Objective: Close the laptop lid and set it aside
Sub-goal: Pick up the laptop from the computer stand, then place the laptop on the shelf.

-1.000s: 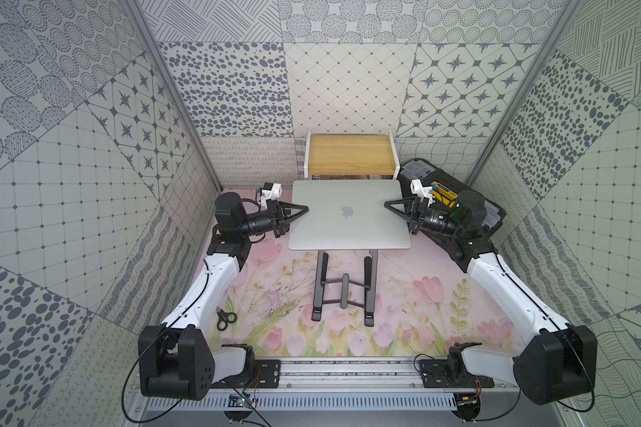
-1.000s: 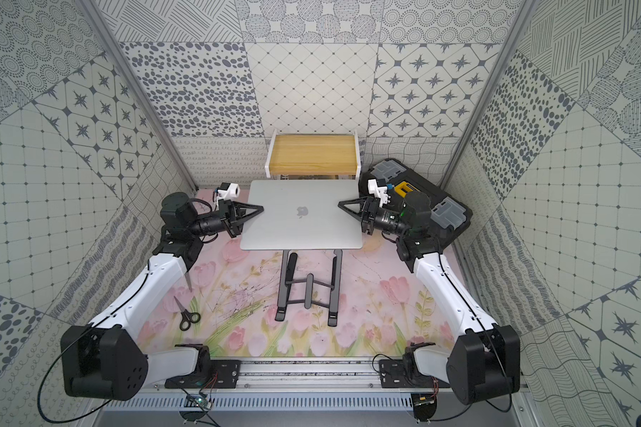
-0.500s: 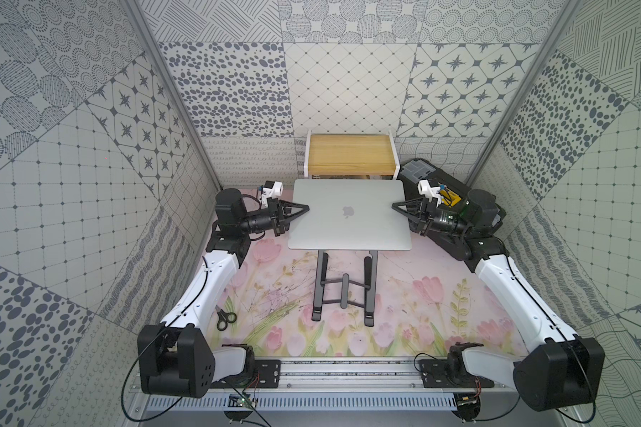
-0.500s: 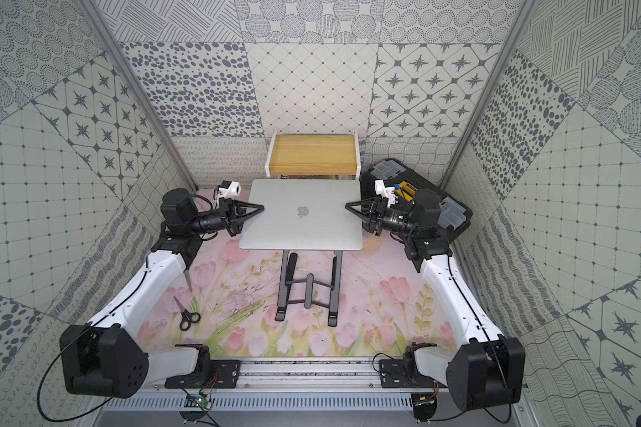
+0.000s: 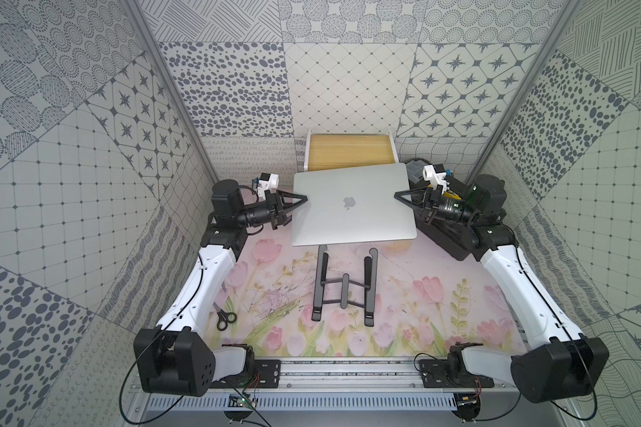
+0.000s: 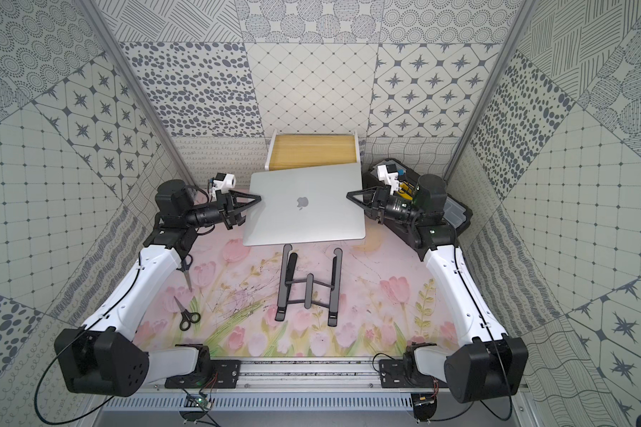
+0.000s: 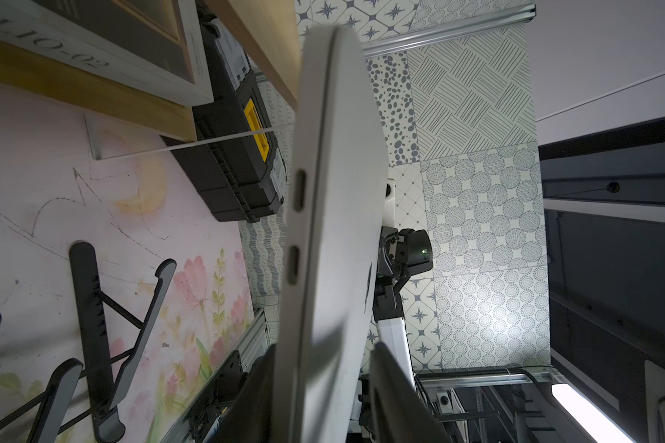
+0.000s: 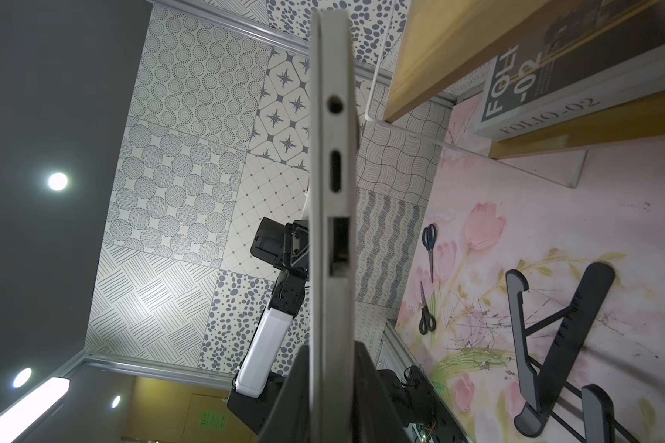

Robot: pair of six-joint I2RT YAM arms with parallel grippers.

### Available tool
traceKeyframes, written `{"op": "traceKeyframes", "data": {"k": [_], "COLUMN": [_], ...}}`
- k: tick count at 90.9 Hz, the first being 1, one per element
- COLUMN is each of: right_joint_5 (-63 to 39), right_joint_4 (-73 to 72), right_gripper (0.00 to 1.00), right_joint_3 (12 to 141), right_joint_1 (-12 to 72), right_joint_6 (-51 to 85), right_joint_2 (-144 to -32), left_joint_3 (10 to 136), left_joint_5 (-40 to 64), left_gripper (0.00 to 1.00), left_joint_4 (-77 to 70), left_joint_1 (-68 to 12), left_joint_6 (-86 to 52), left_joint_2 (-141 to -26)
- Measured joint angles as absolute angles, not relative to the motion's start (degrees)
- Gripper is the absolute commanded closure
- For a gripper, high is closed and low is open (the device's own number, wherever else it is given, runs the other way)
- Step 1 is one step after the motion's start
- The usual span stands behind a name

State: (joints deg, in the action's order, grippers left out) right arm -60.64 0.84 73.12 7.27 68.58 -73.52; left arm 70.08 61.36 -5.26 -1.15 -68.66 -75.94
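The silver laptop (image 5: pixel 352 205) (image 6: pixel 304 207) hangs in the air above the rear of the stand, its lid shut with the apple logo up. It sits slightly skewed. My right gripper (image 5: pixel 396 195) (image 8: pixel 331 360) is shut on the laptop's right edge (image 8: pixel 329 230), with both fingers pressed against it. My left gripper (image 5: pixel 306 199) (image 7: pixel 323 368) straddles the left edge (image 7: pixel 334 191). One finger lies against the underside. The other finger (image 7: pixel 384 376) stands a little off the lid, so these jaws are slightly open.
A dark grey folding stand (image 5: pixel 345 284) sits mid-mat, in front of and below the laptop. A wooden riser (image 5: pixel 350 153) stands at the back, close behind the laptop. A black toolbox (image 6: pixel 456 214) lies under my right arm. Two pairs of scissors (image 6: pixel 186 314) (image 6: pixel 186 270) lie near the left arm.
My right gripper has closed onto the laptop's right edge. The laptop has shifted toward the back and turned slightly. The left jaws have eased apart a little.
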Motion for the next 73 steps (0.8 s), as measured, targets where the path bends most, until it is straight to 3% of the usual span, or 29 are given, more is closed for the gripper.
{"op": "traceKeyframes", "data": {"k": [19,38,60,73], "right_joint_5": [-59.7,-58.7,-59.9,-60.2], "right_joint_4": [-0.6,0.2,3.9,4.5], "right_gripper": [1.00,1.00,1.00,1.00], "right_joint_3": [82.8,98.7,126.8,135.0], "right_joint_1": [7.0,6.3,4.6,4.0], "right_joint_6": [72.1,73.2,72.1,71.5], "right_joint_2": [-81.9,-92.7,-110.7,-118.2], "left_joint_3": [83.2,105.4,135.5,144.0], "left_joint_5": [60.7,60.1,59.2,57.9], "left_gripper": [0.82,0.78,0.74,0.72], "left_joint_4": [0.0,7.1,12.6,14.0], "left_joint_1": [-1.1,-1.1,-1.9,-2.3], "left_joint_6": [-66.8,-65.4,-63.4,-62.6], "left_joint_2": [-82.7,-96.5,-115.5,-123.3]}}
